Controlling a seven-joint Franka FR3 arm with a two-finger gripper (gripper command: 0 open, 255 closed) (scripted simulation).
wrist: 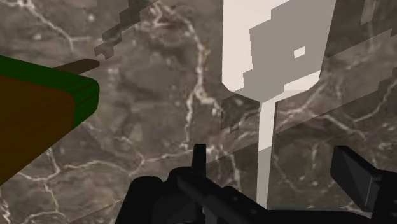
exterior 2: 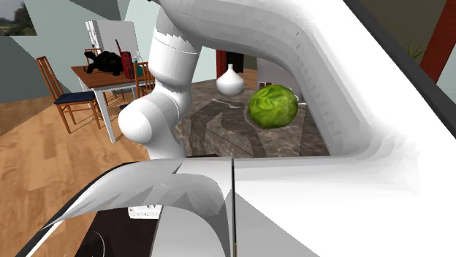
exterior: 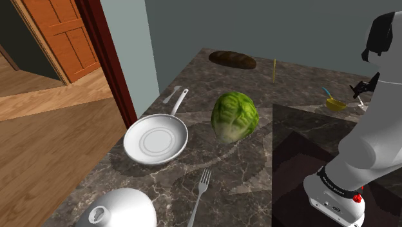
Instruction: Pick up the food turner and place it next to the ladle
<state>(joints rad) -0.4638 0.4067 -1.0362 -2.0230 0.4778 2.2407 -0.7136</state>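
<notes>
Blocked across most of the second exterior view by the white arm [exterior 2: 307, 66], close to the lens. Left visible past it: a strip of marble worktop [exterior 2: 219, 128], a green cabbage [exterior 2: 272, 106] and a white vase, with a dining table [exterior 2: 102, 73] and chairs on wood floor beyond.

Cropped by the frame in the wrist view: the far end of the white food turner [wrist: 273, 51] and most of a brown slab with a green rim [wrist: 38, 121], too partial to name. Found the turner lying flat on the worktop, blade away from the gripper [wrist: 273, 156], thin handle running back between the two black fingers. Fingers spread wide apart, neither seen touching the handle; nothing grasped.

In the shoulder view, rose from the dark stand [exterior: 296, 161] at lower right and bent forward, upper links cut by the right edge. Gripper [exterior: 362, 89] held low over the worktop's far right part, near a yellow-bowled utensil with a blue handle [exterior: 335, 103], too small to name surely.

Bare marble on both sides of the turner's handle, and between blade and slab. Well apart toward the shoulder view's left: cabbage, frying pan [exterior: 156, 138], fork [exterior: 201, 190] and vase near the worktop's edge. Bread loaf [exterior: 232, 59] at the far edge.
</notes>
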